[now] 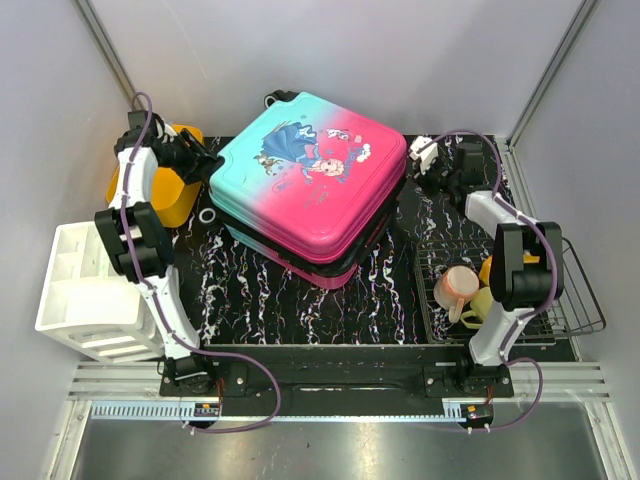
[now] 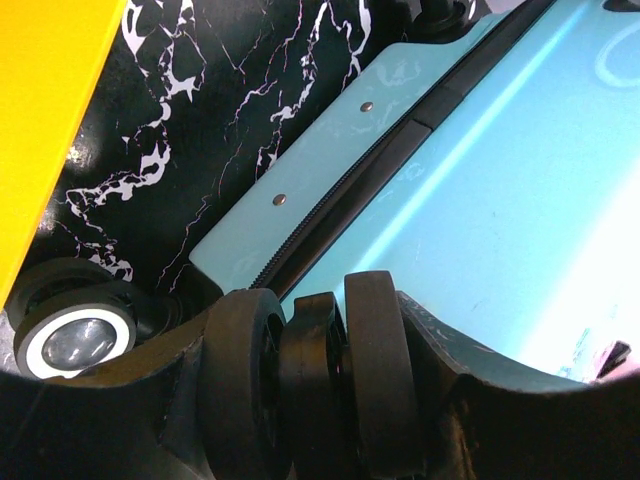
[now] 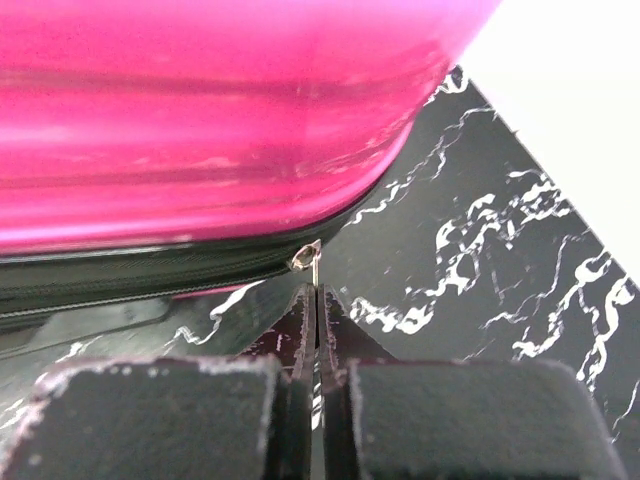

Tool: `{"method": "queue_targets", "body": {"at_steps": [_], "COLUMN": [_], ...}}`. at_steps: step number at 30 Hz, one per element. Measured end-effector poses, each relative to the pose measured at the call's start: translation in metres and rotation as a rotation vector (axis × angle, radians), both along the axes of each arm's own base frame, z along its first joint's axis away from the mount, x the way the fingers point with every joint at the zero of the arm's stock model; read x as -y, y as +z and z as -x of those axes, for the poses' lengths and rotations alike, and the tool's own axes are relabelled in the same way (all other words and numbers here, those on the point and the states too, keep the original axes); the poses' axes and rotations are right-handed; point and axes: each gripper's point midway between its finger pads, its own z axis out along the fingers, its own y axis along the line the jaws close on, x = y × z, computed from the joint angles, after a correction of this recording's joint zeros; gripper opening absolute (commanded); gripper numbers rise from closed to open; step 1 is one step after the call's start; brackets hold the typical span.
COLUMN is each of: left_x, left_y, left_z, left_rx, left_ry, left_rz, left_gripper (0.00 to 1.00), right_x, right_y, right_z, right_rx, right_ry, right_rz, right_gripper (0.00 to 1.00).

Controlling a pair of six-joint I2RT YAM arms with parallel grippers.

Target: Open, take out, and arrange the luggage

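Observation:
The luggage [image 1: 310, 185], a teal-to-pink hard-shell suitcase with a cartoon print, lies flat and closed on the black marbled table [image 1: 300, 310]. My left gripper [image 1: 203, 160] is at its teal left corner. In the left wrist view its fingers [image 2: 150, 400] are closed around a black double wheel [image 2: 380, 360] of the suitcase [image 2: 500, 200]. My right gripper [image 1: 428, 158] is at the pink right corner. In the right wrist view it [image 3: 318, 305] is shut on the thin metal zipper pull [image 3: 312, 262] below the pink shell [image 3: 200, 120]. The zipper looks partly open.
An orange bin [image 1: 160, 190] stands left of the suitcase behind my left arm. A white compartment rack [image 1: 85, 290] sits at the front left. A wire rack [image 1: 500, 300] with a pink cup [image 1: 458, 285] stands at the right. A small white-ringed wheel [image 2: 75, 340] lies by the suitcase's left side.

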Motion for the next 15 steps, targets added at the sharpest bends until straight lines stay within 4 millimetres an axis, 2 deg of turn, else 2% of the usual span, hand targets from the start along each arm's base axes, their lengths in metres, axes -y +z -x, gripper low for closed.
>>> {"method": "queue_targets", "body": {"at_steps": [6,11,15], "left_x": [0.002,0.003,0.005], "left_y": [-0.004,-0.006,-0.007], "left_z": [-0.004,-0.010,-0.012], "left_rx": [-0.005,0.006,0.002], "left_ry": [-0.037,-0.056,-0.071], "left_rz": [-0.013,-0.025,-0.031], "left_gripper": [0.00,0.00,0.00], "right_x": [0.000,-0.010,-0.014], "right_y": [0.000,-0.003,-0.005], "right_z": [-0.038,-0.046,-0.045], "right_rx": [0.071,0.112,0.132], "right_ry": [0.050,0.149,0.214], "right_rz": [-0.012,-0.053,-0.070], "right_gripper": [0.00,0.00,0.00]}}
